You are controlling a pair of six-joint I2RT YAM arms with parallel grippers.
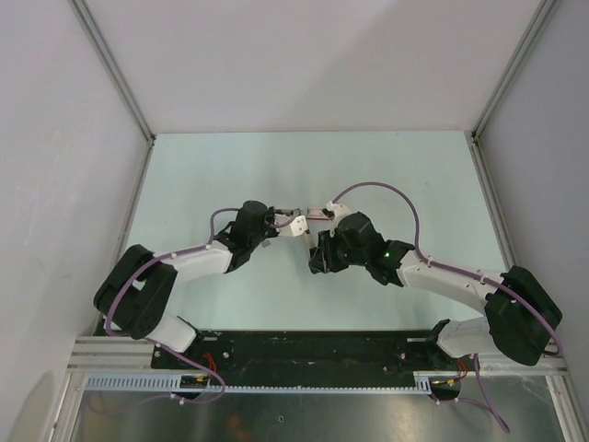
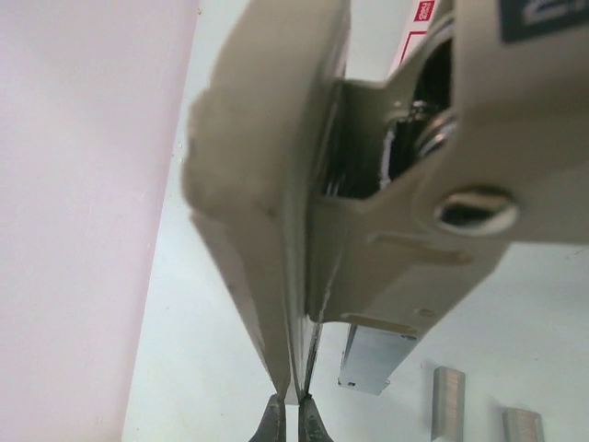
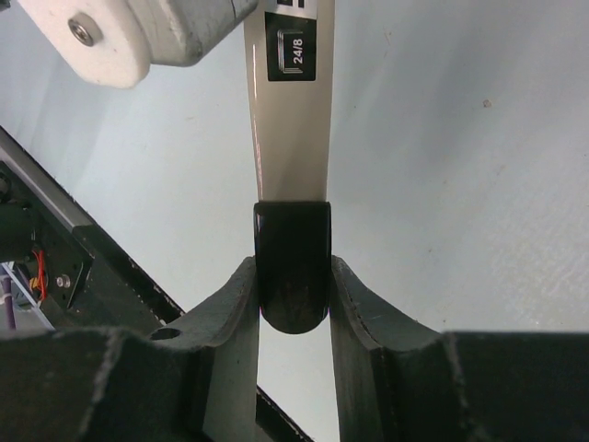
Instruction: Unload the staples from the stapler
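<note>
The beige stapler (image 1: 296, 224) hangs opened above the table between both arms. In the left wrist view its hinge end (image 2: 405, 212) fills the frame, with a pale metal tube (image 2: 373, 357) sticking out beneath it. My left gripper (image 2: 292, 416) is shut on the thin lower edge of one beige half. My right gripper (image 3: 292, 276) is shut on the black tip (image 3: 292, 262) of the stapler's long beige arm (image 3: 290, 120). Two short grey strips of staples (image 2: 448, 401) lie on the table under the stapler. From above, the left gripper (image 1: 276, 221) and right gripper (image 1: 324, 235) face each other.
The pale green table (image 1: 304, 175) is boxed in by white walls on the left, back and right. A black base plate with aluminium rail (image 1: 304, 354) runs along the near edge, also seen in the right wrist view as a black rail (image 3: 55, 249).
</note>
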